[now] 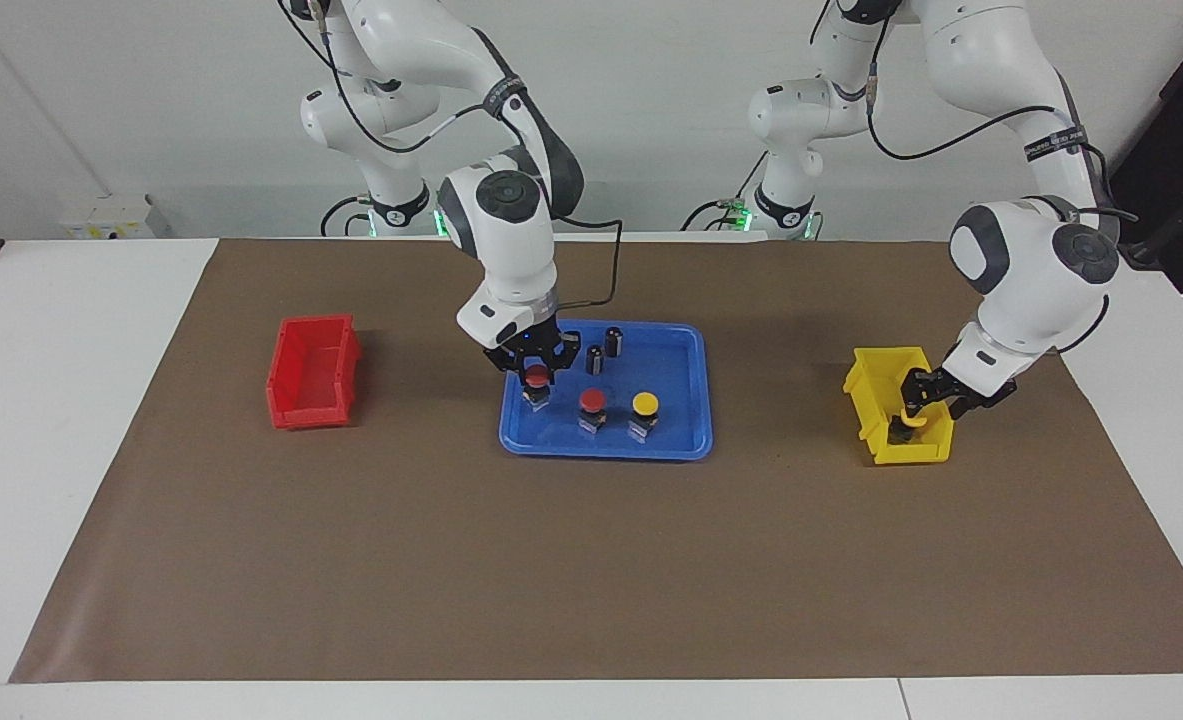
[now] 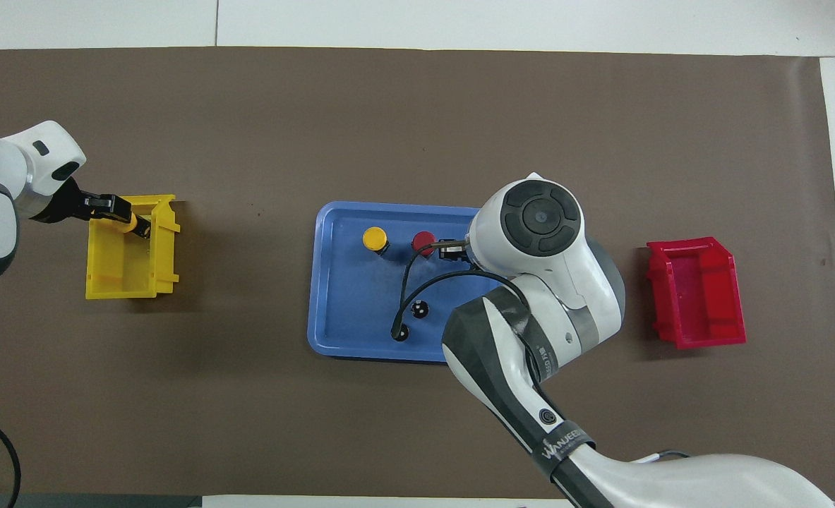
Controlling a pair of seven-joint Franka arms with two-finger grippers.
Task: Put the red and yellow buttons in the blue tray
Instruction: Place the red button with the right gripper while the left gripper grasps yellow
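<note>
Right gripper (image 1: 536, 372) just above the flat blue plastic tray (image 1: 686, 432), fingers clamped on a red-capped push button (image 1: 537, 383) at the tray's end toward the right arm; beside it in the tray, a second red-capped button (image 1: 592, 408) and a yellow-capped button (image 1: 644, 413); nearer the robots, two dark grey cylinders (image 1: 604, 350). Left gripper (image 1: 919, 400) lowered into the small yellow bin (image 1: 869, 398), fingers half open around another yellow-capped button (image 1: 905, 426); grip on it not clear. Small red bin (image 1: 312, 371) on the brown tabletop (image 1: 591, 560).

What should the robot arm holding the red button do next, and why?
Probably lower a touch and let go: the right gripper is shut on a red button just over the blue tray, beside the red one already there.
</note>
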